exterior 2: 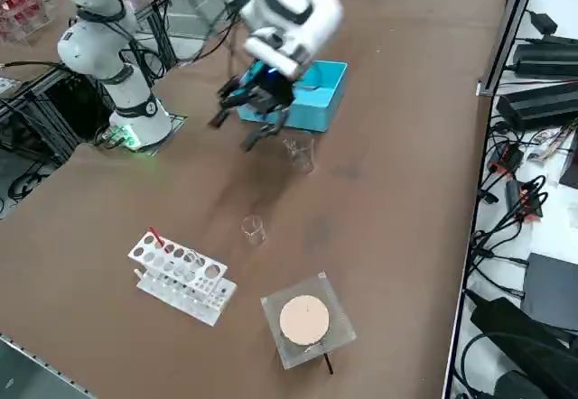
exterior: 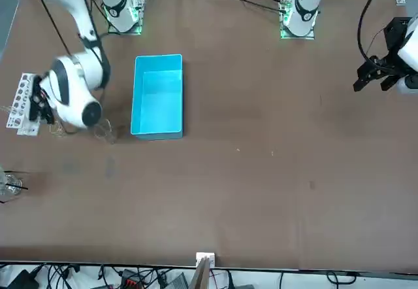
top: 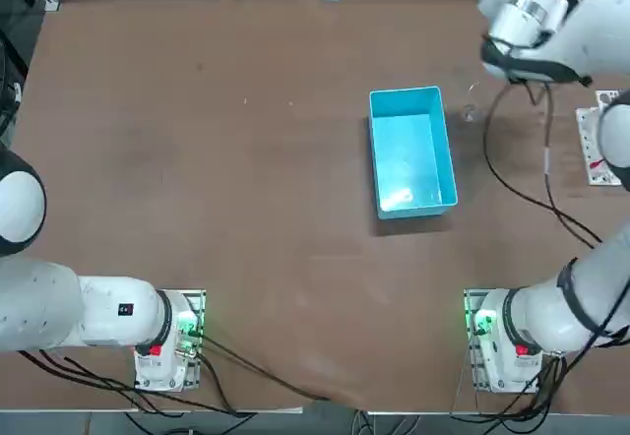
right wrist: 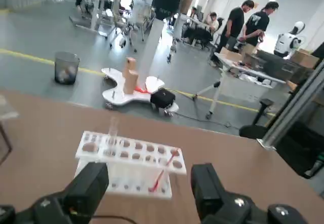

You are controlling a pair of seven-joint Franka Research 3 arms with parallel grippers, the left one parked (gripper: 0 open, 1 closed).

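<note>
Right gripper point(exterior 2: 233, 131) hangs raised over the brown table point(exterior 2: 406, 191), between the open light-blue plastic bin point(exterior 2: 330, 81) and the table's right edge. Its two black fingers point(right wrist: 90, 183) are spread apart with nothing between them. The white plastic test-tube rack point(right wrist: 126, 155), which carries one red-tipped stick in an end hole, lies ahead of the fingertips, toward the robot's own right and lower, resting flat on the table. In the wrist view the rack sits framed in the gap between the fingers, and its long axis runs across that gap, in line with the direction in which the fingers open. From overhead, that same axis runs from the robot's side of the table toward the far side. Gripper and rack are apart, with no contact. A clear glass beaker point(exterior 2: 300, 153) stands upright just beside the gripper on the bin side, and a smaller clear beaker point(exterior 2: 253, 229) stands between it and the rack. Arm pose: reached out from its base to the far right of the table, wrist high, hand laid over nearly level so that the fingers point outward across the table edge.
</note>
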